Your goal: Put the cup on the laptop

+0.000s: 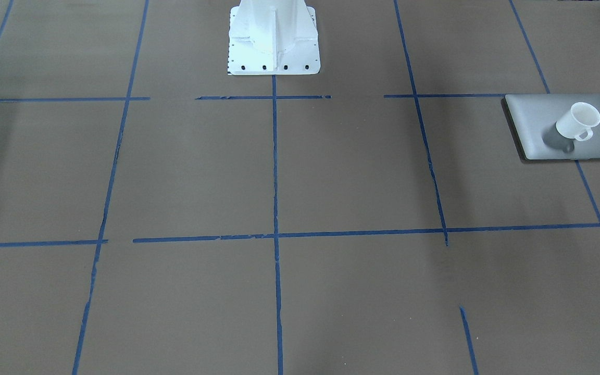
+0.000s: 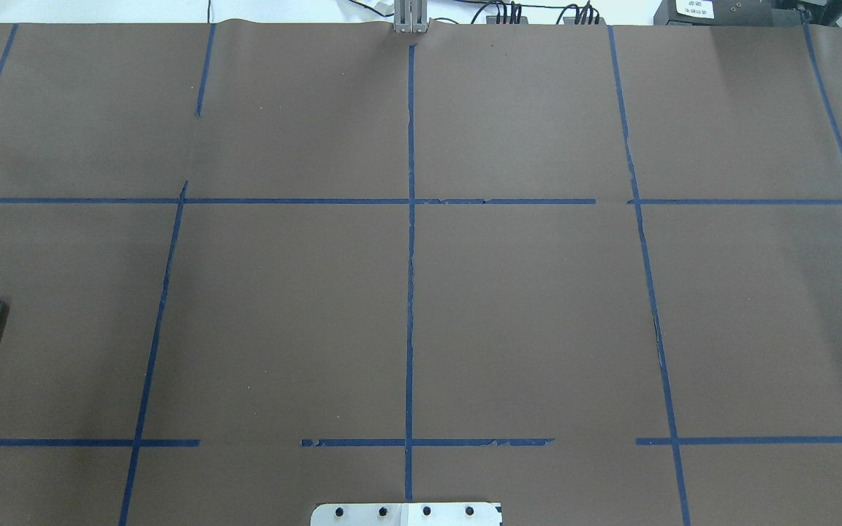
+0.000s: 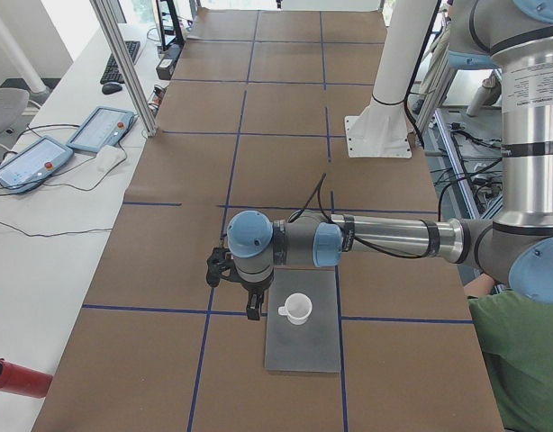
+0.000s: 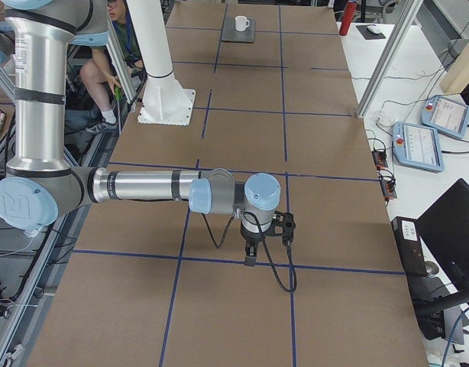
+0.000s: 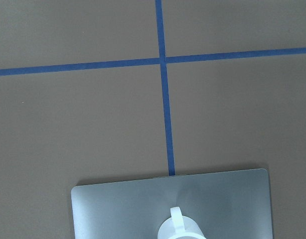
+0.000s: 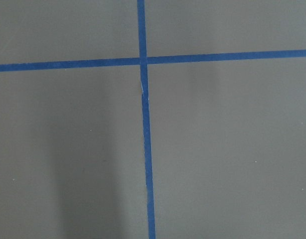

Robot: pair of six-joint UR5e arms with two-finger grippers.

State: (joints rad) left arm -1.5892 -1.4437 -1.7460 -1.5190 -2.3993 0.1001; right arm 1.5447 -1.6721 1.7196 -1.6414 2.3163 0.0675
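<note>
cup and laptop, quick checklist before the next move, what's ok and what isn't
1. Cup resting on the laptop: ok.
2. Cup upright, rim up: ok.
3. Cup set in from the laptop's edges: ok.
4. Left gripper apart from the cup, not touching it: ok, it hangs beside the laptop's edge.
5. Left gripper open or shut: cannot tell, it shows only in a side view.
6. Right gripper far from the laptop: ok.
</note>
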